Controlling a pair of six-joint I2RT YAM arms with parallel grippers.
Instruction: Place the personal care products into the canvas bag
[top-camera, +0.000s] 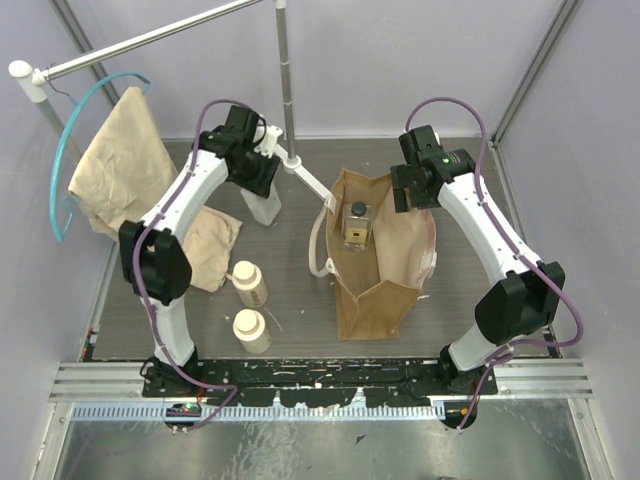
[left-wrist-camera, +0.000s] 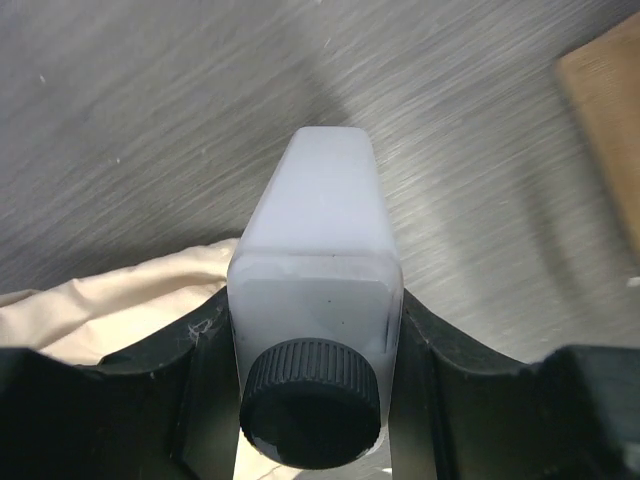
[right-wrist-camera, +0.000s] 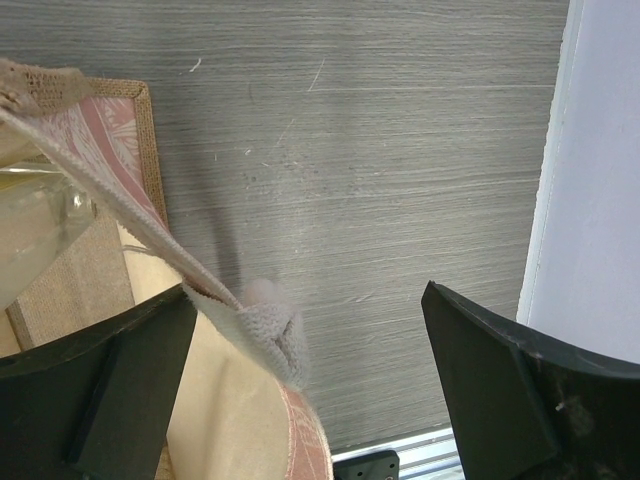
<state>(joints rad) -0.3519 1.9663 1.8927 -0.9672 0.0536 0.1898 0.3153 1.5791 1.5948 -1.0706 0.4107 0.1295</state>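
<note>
My left gripper (top-camera: 260, 183) is shut on a whitish rectangular bottle (top-camera: 266, 207) at the back left of the table. In the left wrist view the bottle (left-wrist-camera: 318, 230) fills the gap between my fingers, its dark cap (left-wrist-camera: 312, 402) towards the camera. The tan canvas bag (top-camera: 385, 270) stands at the centre with its mouth open, and a second dark-capped rectangular bottle (top-camera: 357, 224) is inside. Two cream cylindrical bottles (top-camera: 248, 283) (top-camera: 251, 330) stand at the front left. My right gripper (top-camera: 412, 195) is open at the bag's right rim. A whitish strap handle (right-wrist-camera: 262, 335) lies between its fingers.
A pale beige cloth garment (top-camera: 118, 165) hangs from a blue hanger at the back left and spills onto the table (top-camera: 212, 243). A metal rack pole (top-camera: 287, 70) rises behind the bag. The side wall (right-wrist-camera: 600, 150) is close on the right.
</note>
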